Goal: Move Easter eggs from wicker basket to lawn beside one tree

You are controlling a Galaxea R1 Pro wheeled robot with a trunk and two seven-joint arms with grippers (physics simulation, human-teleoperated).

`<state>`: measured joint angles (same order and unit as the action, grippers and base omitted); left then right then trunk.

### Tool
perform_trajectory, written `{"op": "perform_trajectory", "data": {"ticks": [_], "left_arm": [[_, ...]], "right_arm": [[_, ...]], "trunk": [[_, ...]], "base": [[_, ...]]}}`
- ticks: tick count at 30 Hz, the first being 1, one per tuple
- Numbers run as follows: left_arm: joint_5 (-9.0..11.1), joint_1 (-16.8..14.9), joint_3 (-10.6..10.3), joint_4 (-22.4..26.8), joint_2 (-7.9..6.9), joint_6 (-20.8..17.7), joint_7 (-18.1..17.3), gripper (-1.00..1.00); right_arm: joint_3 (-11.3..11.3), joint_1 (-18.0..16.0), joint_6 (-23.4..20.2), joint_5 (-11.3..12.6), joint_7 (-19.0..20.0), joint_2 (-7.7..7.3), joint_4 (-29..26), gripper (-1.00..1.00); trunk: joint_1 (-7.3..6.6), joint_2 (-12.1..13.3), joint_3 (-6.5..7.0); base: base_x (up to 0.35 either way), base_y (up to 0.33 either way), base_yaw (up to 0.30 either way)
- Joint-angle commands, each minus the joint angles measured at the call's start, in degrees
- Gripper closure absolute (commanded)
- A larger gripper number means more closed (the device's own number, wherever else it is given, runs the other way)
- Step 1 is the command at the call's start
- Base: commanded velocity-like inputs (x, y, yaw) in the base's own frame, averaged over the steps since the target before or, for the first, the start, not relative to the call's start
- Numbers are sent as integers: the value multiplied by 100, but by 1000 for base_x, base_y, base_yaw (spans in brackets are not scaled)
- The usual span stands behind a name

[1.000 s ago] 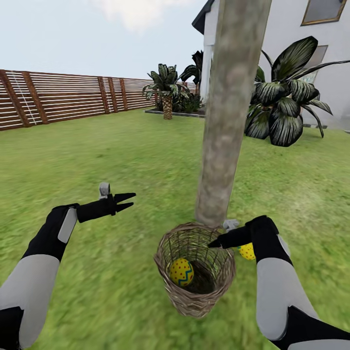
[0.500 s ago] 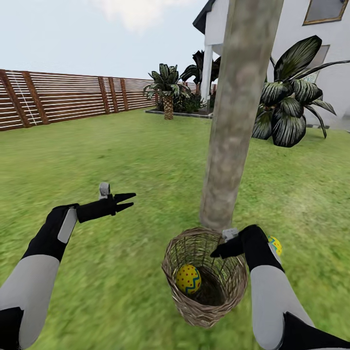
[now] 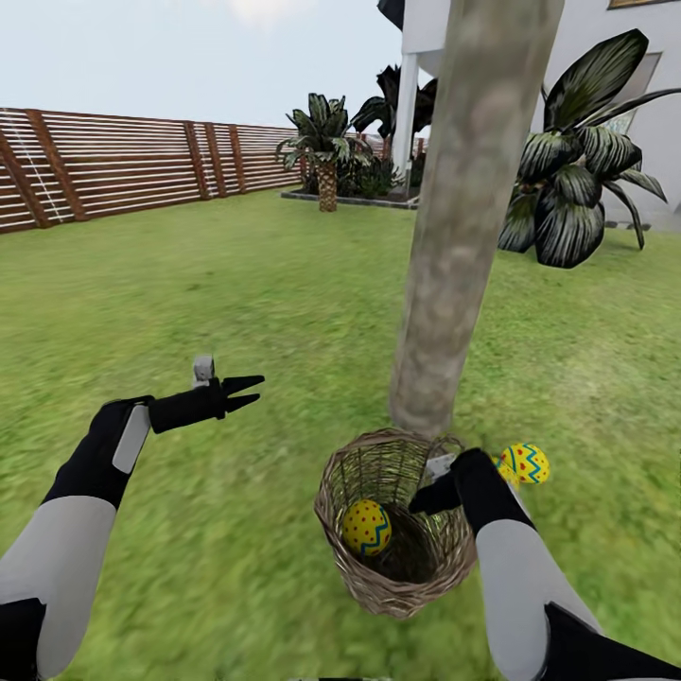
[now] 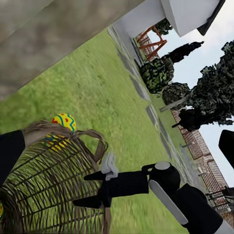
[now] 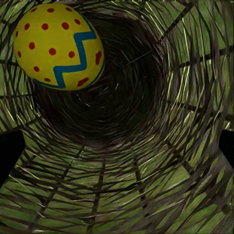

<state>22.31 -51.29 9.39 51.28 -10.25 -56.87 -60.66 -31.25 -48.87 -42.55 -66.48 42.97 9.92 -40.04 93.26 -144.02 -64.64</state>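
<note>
Head view: the wicker basket (image 3: 395,520) stands on the lawn (image 3: 236,303) right at the foot of the tree (image 3: 454,246), its thick pale mottled trunk rising just behind the rim. 1 Easter egg (image 3: 367,527), yellow with red dots and a blue zigzag, lies inside the basket against its left wall. Another egg (image 3: 525,464) sits on the grass just beside the basket, to the right of the trunk's base and partly behind the right arm. A 3rd egg lies right beside that one, partly hidden by the arm.

The right gripper (image 3: 426,497) reaches over the basket's rim into its mouth, with its black fingers pointing toward the egg inside; from the head view I cannot tell how far apart they are. In the right wrist view the dark edges of the fingers (image 5: 9,156) show at both sides of the frame, spread wide, with the egg (image 5: 58,46) and the deep woven hollow of the basket (image 5: 146,161) between and ahead of them, nothing clamped.

The left gripper (image 3: 248,391) hangs over bare grass well to the left of the basket, its 2 fingers parted and holding nothing. From the left wrist view the right gripper (image 4: 90,189) shows at the basket's rim (image 4: 73,146), and the outer eggs lie beyond it near the trunk.

A brown slat fence (image 3: 123,161) bounds the garden, with palms (image 3: 326,156) and a white house (image 3: 605,57) behind.
</note>
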Motion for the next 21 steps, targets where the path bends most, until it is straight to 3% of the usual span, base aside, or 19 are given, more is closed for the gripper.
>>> {"op": "perform_trajectory", "data": {"ticks": [1,4,6,8,9,12,13,16,21], "left_arm": [[1,-4,3,-2,2,-26,-17,-100],[1,-4,2,-10,5,-26,-17,-100],[1,-4,-3,-18,5,-26,-11,-100],[1,-4,-6,-26,10,-26,-9,-100],[0,-4,-7,-33,13,-26,-3,-100],[-6,-4,-7,-38,14,-26,0,-100],[-6,-4,-7,-42,14,-26,1,-100],[-7,-4,-9,-47,20,-26,8,-100],[-7,-4,-7,-47,23,-26,10,-100]], "right_arm": [[-14,-8,2,-37,39,8,-9,-100],[225,-16,-8,191,-15,8,-4,-100],[539,-38,-60,482,-53,8,2,-100],[816,-89,-411,757,-189,8,-2,-100],[1087,-184,-713,1039,-336,8,-3,-100],[1581,-306,-966,1593,-585,8,-4,-100],[1750,-347,-1116,1883,-743,8,-4,-100],[1912,-614,-1390,2473,-1284,8,368,-100],[1936,-859,-1361,2623,-1871,8,1123,-100]], "trunk": [[1,-4,-28],[9,-8,-95],[14,-11,-139],[19,-14,-183],[22,-15,-205],[29,-19,-272],[32,-20,-294],[40,-24,-361],[53,-31,-471]], "base": [[0,0,0],[0,0,0],[0,0,0],[0,0,0],[0,0,0],[0,0,0],[0,0,0],[0,0,0],[0,0,0]]}}
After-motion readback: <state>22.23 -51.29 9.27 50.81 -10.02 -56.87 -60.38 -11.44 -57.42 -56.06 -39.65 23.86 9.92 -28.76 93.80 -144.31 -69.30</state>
